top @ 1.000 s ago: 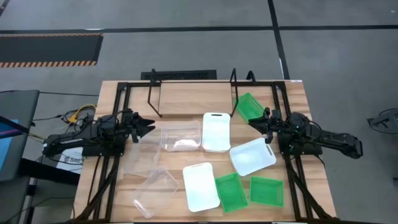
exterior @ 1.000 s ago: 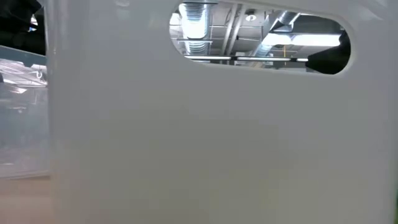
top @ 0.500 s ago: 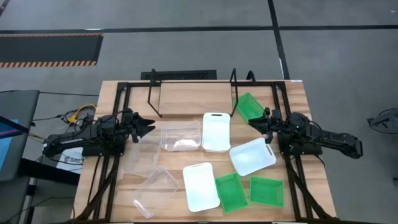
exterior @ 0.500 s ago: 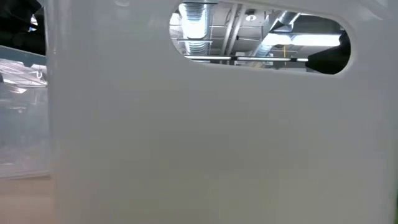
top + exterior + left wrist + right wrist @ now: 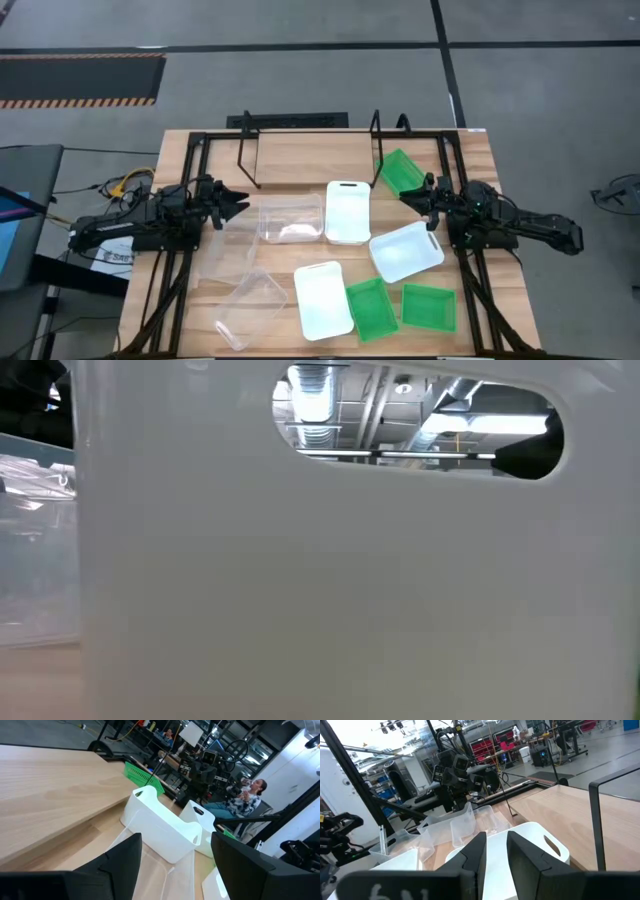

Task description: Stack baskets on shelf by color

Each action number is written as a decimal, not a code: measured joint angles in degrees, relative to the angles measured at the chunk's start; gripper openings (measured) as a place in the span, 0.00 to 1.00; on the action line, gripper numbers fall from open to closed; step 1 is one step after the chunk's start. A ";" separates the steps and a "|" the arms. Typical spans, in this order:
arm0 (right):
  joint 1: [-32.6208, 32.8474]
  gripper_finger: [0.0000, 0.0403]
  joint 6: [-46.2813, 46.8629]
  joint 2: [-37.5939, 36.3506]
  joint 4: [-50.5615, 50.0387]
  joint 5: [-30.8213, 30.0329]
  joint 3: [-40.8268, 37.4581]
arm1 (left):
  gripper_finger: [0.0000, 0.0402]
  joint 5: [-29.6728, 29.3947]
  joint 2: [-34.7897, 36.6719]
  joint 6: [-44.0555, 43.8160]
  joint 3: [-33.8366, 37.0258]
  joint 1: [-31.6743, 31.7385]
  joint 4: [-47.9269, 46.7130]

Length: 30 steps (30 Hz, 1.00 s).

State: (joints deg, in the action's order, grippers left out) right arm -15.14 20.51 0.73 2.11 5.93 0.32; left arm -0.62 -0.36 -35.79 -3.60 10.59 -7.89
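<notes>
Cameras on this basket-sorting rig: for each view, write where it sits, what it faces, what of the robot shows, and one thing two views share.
High view: overhead, facing down; both arms, left gripper, right gripper.
Low view: table height, blocked by a white basket.
Left wrist view: on the left arm, facing the upright white basket; own fingers show.
Right wrist view: on the right arm, facing clear baskets; own fingers show.
Shared: both wrist views show the shelf.

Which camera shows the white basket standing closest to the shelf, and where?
High: white basket mid-table, just in front of the shelf.
Low: cannot pick it out; a white basket's side fills most of the picture.
Left wrist: just beyond the fingers.
Right wrist: directly ahead.
Landmark: the shelf's wooden board.
</notes>
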 joint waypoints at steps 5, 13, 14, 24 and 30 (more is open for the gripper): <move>0.00 0.26 0.01 0.00 0.00 0.00 0.00 | 0.57 -0.40 0.00 -1.34 0.02 -0.01 0.28; 0.00 0.26 0.00 0.00 0.00 0.00 0.00 | 0.57 -1.37 0.00 -1.49 0.17 0.00 1.32; 0.00 0.26 0.02 0.00 0.02 0.00 0.00 | 0.57 -1.38 0.00 -1.57 0.18 0.00 1.46; 0.00 0.26 0.00 0.00 0.02 0.00 -0.02 | 0.57 -7.87 0.00 -23.92 0.20 0.00 2.14; 0.00 0.26 5.18 0.00 0.58 0.00 -0.02 | 0.57 -16.79 0.00 -30.82 0.15 0.00 2.72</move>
State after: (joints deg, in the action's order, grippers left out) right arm -15.14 25.69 0.73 2.69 5.93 0.30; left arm -17.41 -0.36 -66.61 -3.44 10.59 -5.17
